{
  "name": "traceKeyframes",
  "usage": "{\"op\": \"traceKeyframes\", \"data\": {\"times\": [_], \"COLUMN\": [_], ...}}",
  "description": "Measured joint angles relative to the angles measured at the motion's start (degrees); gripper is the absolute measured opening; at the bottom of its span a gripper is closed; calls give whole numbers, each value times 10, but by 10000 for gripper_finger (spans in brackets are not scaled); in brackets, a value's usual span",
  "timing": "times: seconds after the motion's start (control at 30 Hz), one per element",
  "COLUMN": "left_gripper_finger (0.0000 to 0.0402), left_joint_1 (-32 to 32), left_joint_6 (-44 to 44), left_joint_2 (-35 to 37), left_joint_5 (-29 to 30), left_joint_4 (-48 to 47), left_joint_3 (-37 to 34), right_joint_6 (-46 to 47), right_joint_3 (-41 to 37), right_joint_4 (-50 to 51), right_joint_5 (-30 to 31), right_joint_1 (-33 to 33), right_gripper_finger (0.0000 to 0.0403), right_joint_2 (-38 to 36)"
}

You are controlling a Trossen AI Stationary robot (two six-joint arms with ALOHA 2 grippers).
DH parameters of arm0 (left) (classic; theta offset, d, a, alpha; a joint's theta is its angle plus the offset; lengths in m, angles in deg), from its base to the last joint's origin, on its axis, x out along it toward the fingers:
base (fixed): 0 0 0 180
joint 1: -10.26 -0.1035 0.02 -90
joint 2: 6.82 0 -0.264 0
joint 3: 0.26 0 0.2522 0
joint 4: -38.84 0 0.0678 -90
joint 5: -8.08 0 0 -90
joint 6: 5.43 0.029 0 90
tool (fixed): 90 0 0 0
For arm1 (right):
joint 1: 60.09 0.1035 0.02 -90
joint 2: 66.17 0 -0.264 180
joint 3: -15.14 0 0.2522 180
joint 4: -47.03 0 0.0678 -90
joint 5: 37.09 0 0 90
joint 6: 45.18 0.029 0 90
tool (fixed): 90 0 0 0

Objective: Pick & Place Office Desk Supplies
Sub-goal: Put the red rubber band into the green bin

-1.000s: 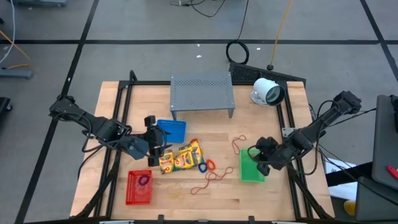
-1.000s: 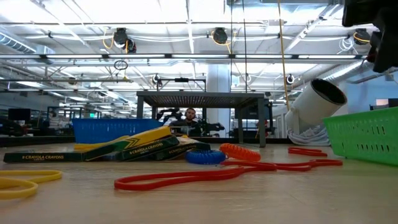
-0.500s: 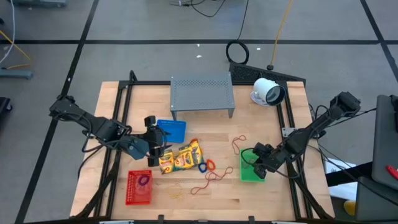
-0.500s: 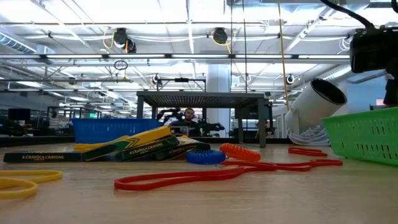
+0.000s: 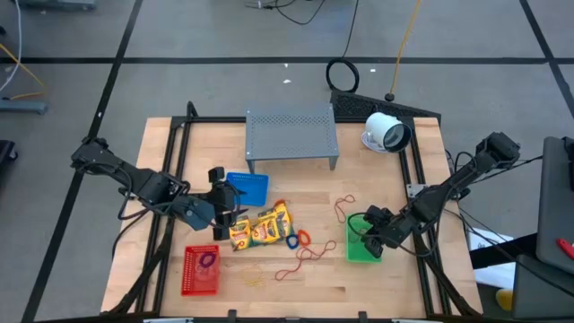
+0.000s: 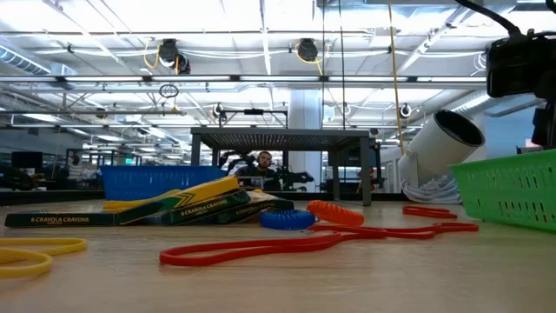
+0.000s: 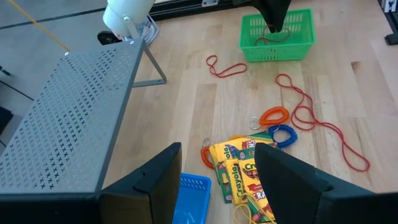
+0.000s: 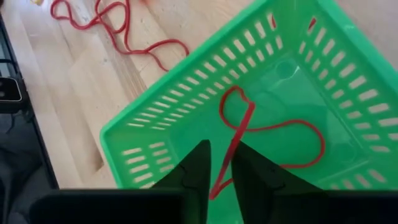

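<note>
My right gripper (image 8: 224,165) is down inside the green basket (image 8: 155,118), which stands at the table's right (image 5: 363,247). Its fingers stand slightly apart. A red rubber band (image 8: 273,127) lies on the basket's floor, and one end of it runs up between the fingers. My left gripper (image 7: 217,180) hovers open over the yellow crayon packs (image 5: 262,226) and the blue basket (image 5: 248,187), holding nothing. A red basket (image 5: 201,269) at the near left has a purple band in it. My right gripper points slanting down into the green basket. The red band's near end (image 8: 219,184) passes through the gap between the two fingers, while the rest of the band lies slack on the basket's floor. I cannot tell whether either finger touches it.
Loose red bands (image 5: 300,260) (image 5: 343,209), an orange loop (image 7: 273,116), a blue loop (image 7: 283,133) and a yellow band (image 5: 254,281) lie on the wood mid-table. The grey perforated stand (image 5: 291,135) and a white round device (image 5: 387,132) stand at the far edge.
My right gripper has come down toward the green basket and now sits inside it; over the last half second it has kept still. My left arm has not moved.
</note>
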Motion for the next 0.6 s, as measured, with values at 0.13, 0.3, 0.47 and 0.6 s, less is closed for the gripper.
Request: {"op": "traceKeyframes", "data": {"times": [0.13, 0.3, 0.47, 0.6], "left_gripper_finger": [214, 214, 214, 214], "left_joint_1": [0, 0, 0, 0], "left_joint_6": [0, 2, 3, 3], "left_joint_2": [0, 0, 0, 0], "left_joint_5": [0, 0, -2, -4], "left_joint_4": [0, 0, 0, 0], "left_joint_3": [0, 0, 0, 0], "right_joint_6": [11, 11, 11, 11], "right_joint_3": [0, 0, 0, 0], "right_joint_4": [0, -2, 3, 25], "right_joint_5": [0, 0, 11, 35], "right_joint_1": [0, 0, 0, 0], "right_gripper_finger": [88, 108, 111, 107], "right_joint_2": [0, -5, -38, -81]}}
